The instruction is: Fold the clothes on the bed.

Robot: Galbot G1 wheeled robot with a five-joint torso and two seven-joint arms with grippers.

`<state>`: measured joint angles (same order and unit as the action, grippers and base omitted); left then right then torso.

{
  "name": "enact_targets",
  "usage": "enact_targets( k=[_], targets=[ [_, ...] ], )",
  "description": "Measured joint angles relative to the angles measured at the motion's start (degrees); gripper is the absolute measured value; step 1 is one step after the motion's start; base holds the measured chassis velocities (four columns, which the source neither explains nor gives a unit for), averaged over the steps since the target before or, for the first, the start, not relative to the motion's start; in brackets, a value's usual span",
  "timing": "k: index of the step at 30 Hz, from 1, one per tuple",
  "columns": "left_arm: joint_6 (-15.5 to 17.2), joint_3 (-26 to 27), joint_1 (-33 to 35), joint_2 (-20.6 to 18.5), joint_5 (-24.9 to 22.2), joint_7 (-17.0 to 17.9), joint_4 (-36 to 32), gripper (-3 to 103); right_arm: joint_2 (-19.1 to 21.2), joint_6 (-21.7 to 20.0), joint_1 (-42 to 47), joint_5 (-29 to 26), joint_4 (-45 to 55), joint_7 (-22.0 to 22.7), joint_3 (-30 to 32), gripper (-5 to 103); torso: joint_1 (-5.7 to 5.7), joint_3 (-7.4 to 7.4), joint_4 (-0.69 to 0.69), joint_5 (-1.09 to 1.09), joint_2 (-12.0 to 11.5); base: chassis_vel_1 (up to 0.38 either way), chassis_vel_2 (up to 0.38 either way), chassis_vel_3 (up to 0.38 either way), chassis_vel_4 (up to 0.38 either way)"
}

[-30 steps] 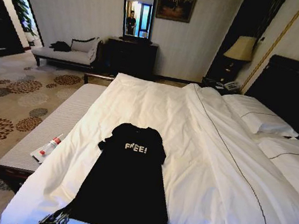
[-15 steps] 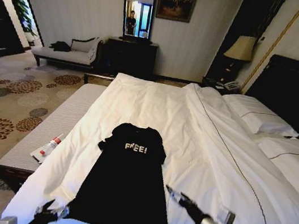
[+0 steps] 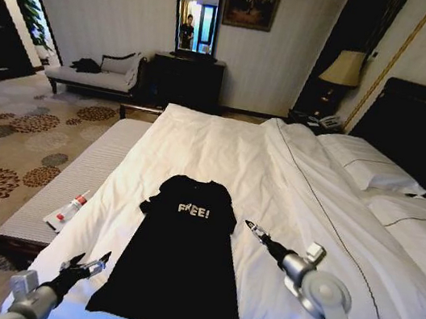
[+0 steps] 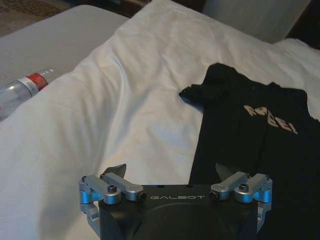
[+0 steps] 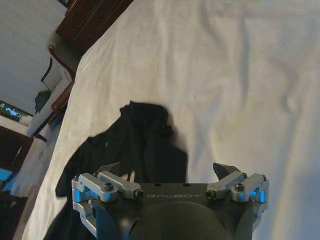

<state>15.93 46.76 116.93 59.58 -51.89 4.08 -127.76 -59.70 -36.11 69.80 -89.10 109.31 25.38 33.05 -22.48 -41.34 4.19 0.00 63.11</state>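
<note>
Reaching: both of my arms are out over the bed [image 3: 326, 219], one on each side of the T-shirt [image 3: 177, 260].
T-shirt: black, lying flat on the white duvet [image 3: 222, 153], lengthwise, collar away from me and hem towards me. White "FREE!" lettering [image 3: 194, 210] crosses the chest. It sits in the near part of the bed, closer to the bed's left edge than to the pillows [image 3: 371, 168].
Left gripper: my left gripper [image 3: 89, 264] is just beside the shirt's lower left edge, above the duvet and not touching the cloth. My left wrist view has both fingers spread wide apart with nothing between them [image 4: 171, 172]; the shirt's left sleeve [image 4: 202, 91] and the lettering lie ahead.
Right gripper: my right gripper [image 3: 251, 227] is near the shirt's right sleeve, just off the cloth, over bare duvet. In my right wrist view the fingers stand well apart and empty [image 5: 167, 170], with the black shirt [image 5: 145, 145] spread beyond them.
Bench: a pale padded bench [image 3: 83, 175] runs along the left side of the bed, with a plastic bottle [image 3: 70, 209] with a red label lying on it.
Headboard: tall, dark wood [image 3: 422, 129], on my right.
</note>
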Motion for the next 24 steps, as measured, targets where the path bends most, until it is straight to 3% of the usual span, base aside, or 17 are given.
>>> enact_targets(
  k=[10, 24],
  targets=[
    [1.21, -1.25, -1.12, -0.81, 0.45, 2.69, -1.83, 100, -3.88, -2.46, -11.89, -1.95, -13.52, -1.63, -3.30, 100, 0.00, 0.01, 0.03, -0.01, 0.00, 0.000, 0.000, 0.000, 0.000],
    [3.35, -1.34, -1.80, -2.32, -3.56, 8.18, -3.63, 100, -9.11, -3.73, -16.40, 2.22, -24.56, -6.36, -5.02, 100, 0.00, 0.01, 0.02, -0.01, 0.01, 0.000, 0.000, 0.000, 0.000]
  ],
)
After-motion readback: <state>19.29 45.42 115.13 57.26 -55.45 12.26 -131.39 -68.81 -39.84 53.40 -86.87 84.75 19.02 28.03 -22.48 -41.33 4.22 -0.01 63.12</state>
